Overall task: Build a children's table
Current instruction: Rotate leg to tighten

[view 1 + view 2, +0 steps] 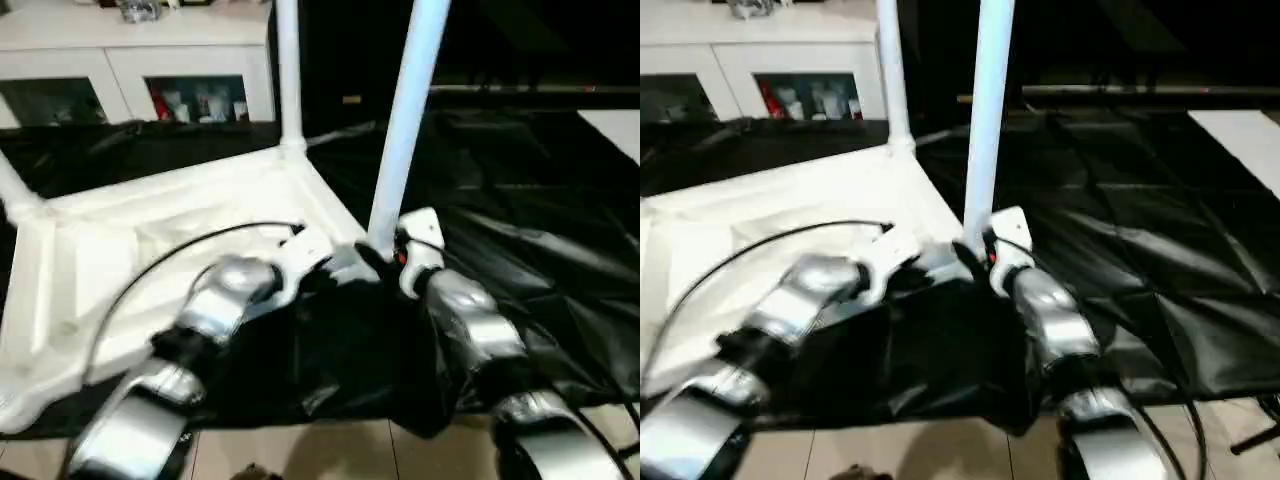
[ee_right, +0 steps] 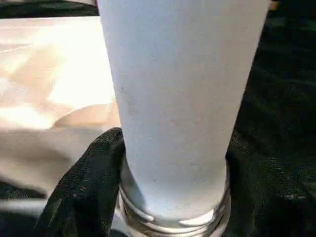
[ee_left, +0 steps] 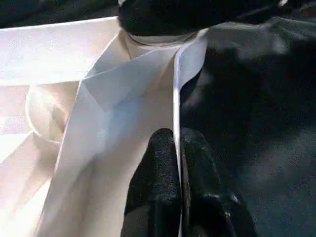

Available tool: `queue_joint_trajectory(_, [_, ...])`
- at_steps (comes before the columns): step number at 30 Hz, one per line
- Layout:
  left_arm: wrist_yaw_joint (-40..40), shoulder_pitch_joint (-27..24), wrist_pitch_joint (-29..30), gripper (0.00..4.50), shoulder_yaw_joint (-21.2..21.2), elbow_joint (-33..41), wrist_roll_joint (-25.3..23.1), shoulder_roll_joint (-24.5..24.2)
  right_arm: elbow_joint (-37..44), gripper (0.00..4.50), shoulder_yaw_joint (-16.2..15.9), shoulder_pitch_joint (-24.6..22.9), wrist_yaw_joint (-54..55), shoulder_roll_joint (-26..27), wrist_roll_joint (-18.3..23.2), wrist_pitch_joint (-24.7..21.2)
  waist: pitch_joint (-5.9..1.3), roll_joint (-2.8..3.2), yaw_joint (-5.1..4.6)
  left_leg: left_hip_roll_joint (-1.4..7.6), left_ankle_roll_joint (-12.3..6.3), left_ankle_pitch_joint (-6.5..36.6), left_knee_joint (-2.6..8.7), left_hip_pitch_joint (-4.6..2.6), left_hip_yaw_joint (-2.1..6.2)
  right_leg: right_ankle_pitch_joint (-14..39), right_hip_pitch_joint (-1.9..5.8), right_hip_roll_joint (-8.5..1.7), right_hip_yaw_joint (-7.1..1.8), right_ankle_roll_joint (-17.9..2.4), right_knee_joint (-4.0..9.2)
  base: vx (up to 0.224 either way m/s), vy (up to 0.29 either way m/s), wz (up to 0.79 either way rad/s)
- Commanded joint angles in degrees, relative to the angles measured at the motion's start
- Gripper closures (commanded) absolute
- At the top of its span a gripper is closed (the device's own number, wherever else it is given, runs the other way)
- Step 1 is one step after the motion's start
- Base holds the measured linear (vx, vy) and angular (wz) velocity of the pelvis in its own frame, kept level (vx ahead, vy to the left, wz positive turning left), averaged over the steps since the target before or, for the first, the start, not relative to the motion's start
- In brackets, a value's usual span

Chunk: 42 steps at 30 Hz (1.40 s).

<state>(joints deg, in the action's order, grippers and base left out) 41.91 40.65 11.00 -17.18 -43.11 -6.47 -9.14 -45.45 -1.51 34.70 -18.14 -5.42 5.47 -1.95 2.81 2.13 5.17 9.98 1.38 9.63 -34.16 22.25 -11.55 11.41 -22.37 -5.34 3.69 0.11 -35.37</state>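
Head-camera views put the children's table at the centre: its white tabletop point(image 1: 150, 260) lies upside down, ribbed underside up, on the black-draped table point(image 1: 540, 210). One leg point(image 1: 288, 70) stands in the far corner socket at about 1 o'clock from the tabletop's middle, another leg point(image 1: 408, 120) rises from the near right corner at about 3 o'clock, and a third point(image 1: 12, 190) leans out at 9 o'clock.

By the look of it the plastic is light, stiff and smooth, so the tubes could slip in a loose grip, and the thin rim could flex if pulled hard. I judge the best hold on a leg is low, near its thick end just above the socket, where a push goes straight down; the tabletop is best steadied by its side wall close to the corner being worked.

That is roughly how the grippers sit. The left gripper point(image 3: 177, 168) is pinched closed on the tabletop's thin edge wall, one black finger point(image 3: 158, 173) on each side. The right gripper point(image 2: 173, 192) stands wide, its fingers point(image 2: 84, 187) wrapped around the base of the near right leg where it meets the clear-looking socket collar point(image 2: 173, 219), touching it on both sides.
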Motion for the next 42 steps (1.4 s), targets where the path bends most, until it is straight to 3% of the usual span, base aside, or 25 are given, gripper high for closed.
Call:
queue_joint_trajectory(1, [-5.3, 1.8, -1.3, 4.5, 2.1, -2.4, 0.5, 1.8, -5.9, 1.81, 1.1, -0.7, 3.6, 0.8, -0.6, -2.2, -2.98, -0.82, -0.24, 3.12, 2.7, 23.3, 4.82, -2.43, 2.34, 27.6, 0.48, -4.28, -2.45, -8.6, 6.47, 0.0, 0.0, 0.0])
queue_joint_trajectory(3, [-4.8, 2.4, -2.7, 4.5, 2.2, -3.4, 0.8, 2.8, -7.0, 1.81, 1.4, -0.2, 3.8, 1.2, -0.6, -1.3, -2.93, -0.82, -0.2, 3.22, 2.55, 24.8, 5.17, -2.57, 2.49, 27.1, 0.72, -4.31, -2.33, -8.2, 6.8, 0.0, 0.0, 0.0])
queue_joint_trajectory(5, [-4.0, 2.4, -3.0, 4.5, 1.9, -3.6, 0.6, 3.1, -7.1, 1.81, 1.7, 0.0, 3.7, 1.2, -0.7, -0.4, -3.02, -0.62, -0.28, 3.27, 2.48, 24.9, 5.38, -2.27, 2.61, 25.2, 0.96, -4.28, -2.36, -8.3, 6.56, 0.0, 0.0, 0.0])
queue_joint_trajectory(7, [-3.2, 2.0, -3.5, 4.5, 1.5, -3.6, 0.4, 2.7, -5.8, 1.11, 3.2, -0.1, 2.0, 1.2, 1.1, 0.5, -3.12, -0.65, -0.23, 3.24, 2.0, 24.5, 5.43, -2.1, 2.49, 23.1, 1.11, -4.32, -2.44, -8.8, 6.46, 0.0, 0.0, 0.0])
queue_joint_trajectory(10, [-1.8, 1.6, -4.5, 4.5, 1.1, -3.9, 0.3, 1.9, -4.5, 1.05, 3.3, 0.1, -0.2, 0.3, 1.9, 1.8, -3.17, -0.68, -0.05, 3.27, 1.3, 23.4, 5.32, -2.09, 2.38, 22.1, 1.13, -4.43, -2.52, -9.3, 6.44, 0.0, 0.0, 0.0])
queue_joint_trajectory(11, [-1.2, 1.5, -5.1, 4.5, 1.0, -4.1, 0.3, 1.6, -4.4, 0.76, 3.2, 0.3, -0.6, -0.4, 1.6, 2.3, -3.27, -0.75, 0.04, 3.3, 1.01, 22.2, 5.29, -1.96, 2.31, 21.0, 1.26, -4.47, -2.57, -9.7, 6.32, 0.0, 0.0, 0.0])
queue_joint_trajectory(13, [0.0, 1.3, -6.1, 4.5, 0.7, -4.1, 0.3, 1.0, -3.7, 0.68, 3.2, 0.3, -2.8, -1.7, 1.6, 3.0, -3.31, -0.83, 0.17, 3.27, 0.31, 20.5, 5.22, -1.83, 2.15, 20.1, 1.36, -4.41, -2.51, -10.1, 6.19, 0.0, 0.0, 0.0])
queue_joint_trajectory(16, [2.0, 0.5, -6.6, 4.5, 0.3, -2.7, 0.5, -0.2, -1.0, 0.35, 2.1, -0.5, -8.7, -4.4, 2.0, 2.3, -3.3, -1.01, 0.49, 3.28, -0.56, 19.2, 5.03, -1.76, 1.98, 19.7, 1.59, -4.42, -2.56, -10.2, 6.21, 0.0, 0.0, 0.0])
queue_joint_trajectory(22, [8.4, -1.9, -7.7, 4.5, -0.3, 1.6, 1.8, -3.0, 7.5, 0.1, -1.2, -4.5, -26.3, -11.9, 3.6, 1.0, -3.62, -1.1, 1.51, 3.44, -3.31, 13.3, 4.56, -1.08, 1.8, 15.0, 2.24, -4.3, -2.44, -10.8, 5.5, 0.0, 0.0, 0.0])
queue_joint_trajectory(25, [12.6, -3.1, -8.6, 4.5, -0.8, 3.8, 2.6, -4.4, 11.7, 0.1, -2.9, -6.7, -32.8, -14.9, 4.7, 0.1, -3.76, -0.98, 1.51, 3.52, -3.94, 11.6, 4.47, -0.87, 1.81, 11.4, 2.3, -4.03, -2.29, -12.1, 4.9, 0.0, 0.0, 0.0])
queue_joint_trajectory(28, [22.0, -5.8, -7.3, 4.5, -1.7, 9.2, 5.9, -6.9, 18.3, 0.1, -4.7, -9.9, -40.6, -17.6, 6.9, -2.3, -3.85, -0.78, 1.71, 3.78, -5.76, 9.9, 4.25, -0.74, 1.75, 6.2, 2.25, -3.87, -2.25, -14.0, 4.14, 0.0, 0.0, 0.0])
queue_joint_trajectory(34, [29.2, -8.1, -3.4, 4.5, -3.0, 15.7, 8.5, -9.5, 22.5, 0.1, -6.7, -11.7, -45.0, -19.0, 7.9, -4.6, -4.01, -0.4, 1.81, 4.0, -5.23, 10.3, 4.08, -1.15, 1.56, 5.5, 1.64, -3.79, -2.34, -15.7, 3.84, 0.0, 0.0, 0.0])
queue_joint_trajectory(38, [29.9, -8.8, -2.4, 4.5, -3.0, 17.3, 8.6, -10.0, 24.1, 0.1, -7.1, -12.4, -45.9, -19.3, 8.3, -5.6, -3.7, -0.59, 2.08, 3.8, -3.5, 12.7, 4.37, -0.99, 1.59, 9.8, 1.65, -3.98, -2.47, -14.1, 4.39, 0.0, 0.0, 0.0])
queue_joint_trajectory(42, [29.8, -8.9, -2.1, 4.5, -2.9, 17.7, 8.5, -10.0, 24.4, 0.1, -7.2, -12.5, -46.6, -19.6, 7.9, -5.8, -3.72, -0.64, 2.05, 3.77, -2.83, 12.9, 4.36, -1.0, 1.64, 10.7, 1.66, -4.02, -2.53, -13.3, 4.48, 0.0, 0.0, 0.0])
